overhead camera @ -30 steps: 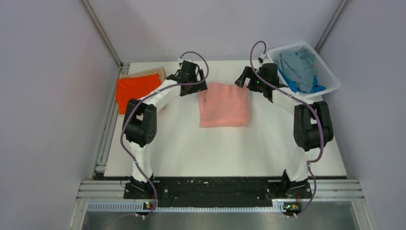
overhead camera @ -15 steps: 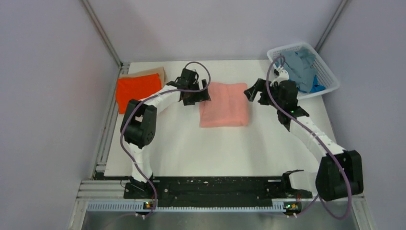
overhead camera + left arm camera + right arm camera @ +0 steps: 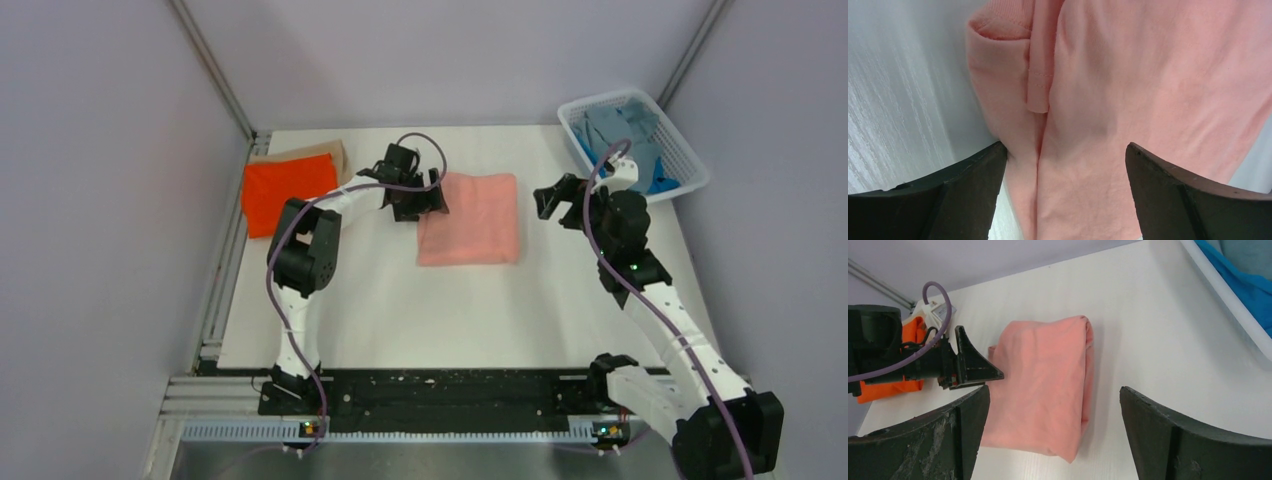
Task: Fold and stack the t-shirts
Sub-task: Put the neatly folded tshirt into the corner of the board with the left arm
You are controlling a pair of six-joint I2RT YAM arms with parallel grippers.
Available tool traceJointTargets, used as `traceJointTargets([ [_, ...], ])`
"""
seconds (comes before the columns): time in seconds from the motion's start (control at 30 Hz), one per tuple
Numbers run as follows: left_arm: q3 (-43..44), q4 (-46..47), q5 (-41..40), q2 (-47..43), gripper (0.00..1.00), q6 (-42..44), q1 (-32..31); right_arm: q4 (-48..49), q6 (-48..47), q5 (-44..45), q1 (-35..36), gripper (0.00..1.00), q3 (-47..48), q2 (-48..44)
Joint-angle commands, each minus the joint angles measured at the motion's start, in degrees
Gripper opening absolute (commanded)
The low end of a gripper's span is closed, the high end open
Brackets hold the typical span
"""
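The salmon pink t-shirt [image 3: 468,220] lies folded in a rectangle on the white table. My left gripper [image 3: 425,200] is open at its far left corner; the left wrist view shows the wide-apart fingertips [image 3: 1066,147] low over the pink cloth [image 3: 1128,100] without pinching it. My right gripper [image 3: 556,200] is open and hangs clear of the shirt's right edge, looking across at the pink shirt [image 3: 1048,385]. A folded orange t-shirt [image 3: 288,188] lies on a tan t-shirt [image 3: 322,150] at the far left. Grey [image 3: 620,125] and blue [image 3: 662,182] t-shirts sit in the basket.
The white mesh basket [image 3: 690,160] stands at the far right corner, and its rim [image 3: 1228,295] shows in the right wrist view. Side walls and frame rails enclose the table. The arm bases sit on the black strip [image 3: 450,390] at the near edge.
The right arm has swung back and to the right, off the pink shirt's far right corner. The left gripper has slid slightly nearer along the shirt's left edge.
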Motion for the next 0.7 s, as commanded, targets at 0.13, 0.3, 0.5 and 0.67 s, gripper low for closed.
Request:
traceJointTargets([
  [0.13,1.67,-1.51,-3.62,3.34,0.81,0.48,-2.21,-0.85,-1.38,1.44,0.02,0.99,-0.06,0.66],
  [0.3,6.44,-7.31,-12.61,6.76,0.72,0.72,-6.29,-1.29,-1.86,3.19,0.03,0.99,-0.34,0.10],
  [0.5,15.22,-14.27,-21.83,13.20,0.45,0.50,-11.64,-1.43,-2.22,3.98,0.02,0.99,-0.63,-0.13],
  [0.67,20.12,-17.03,-26.07,14.60,0.00,0.64,-12.28,-1.43,-2.70,4.90,-0.03,0.99,-0.89,-0.77],
])
